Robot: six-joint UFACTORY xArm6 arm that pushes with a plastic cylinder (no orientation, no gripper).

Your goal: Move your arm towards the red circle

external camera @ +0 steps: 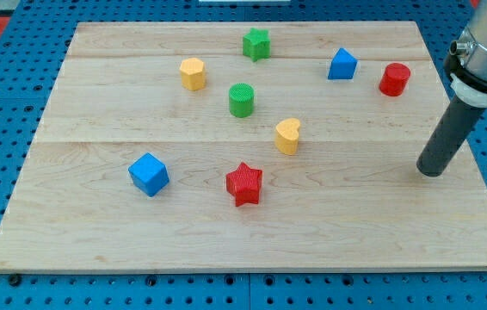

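Nearest to the view's bottom, the wooden board (252,250) is showing a bare strip, and just above it the red star (244,183) and the blue cube (148,174) are lying, the cube at about 9 o'clock from the star. A little farther, at 1 o'clock from the star, the yellow heart (287,136) is standing alone.

On the view's right side, my tip (431,171) is resting on the board near its right edge, well apart from every block. The tool is only a plain dark rod, so it has nothing that opens or closes, and it is not touching or holding any block at this moment.

Going farther, the green cylinder (241,100) is sitting near the middle, and the yellow block (193,74), whose shape I cannot name surely, is at 10 o'clock from it. Then the blue block (342,65) and the red circle (394,79) are standing near each other but apart, and the green star (256,44) is the farthest.

The red circle, the thing of the task, is lying at about 11 o'clock from my tip, near the board's far right corner. I am judging that the approach step is in hand and is not finished. The next move is calling for a short slide up and slightly to the view's left; nothing is standing between, so the path is looking free. It should stop beside the circle and not knock it.
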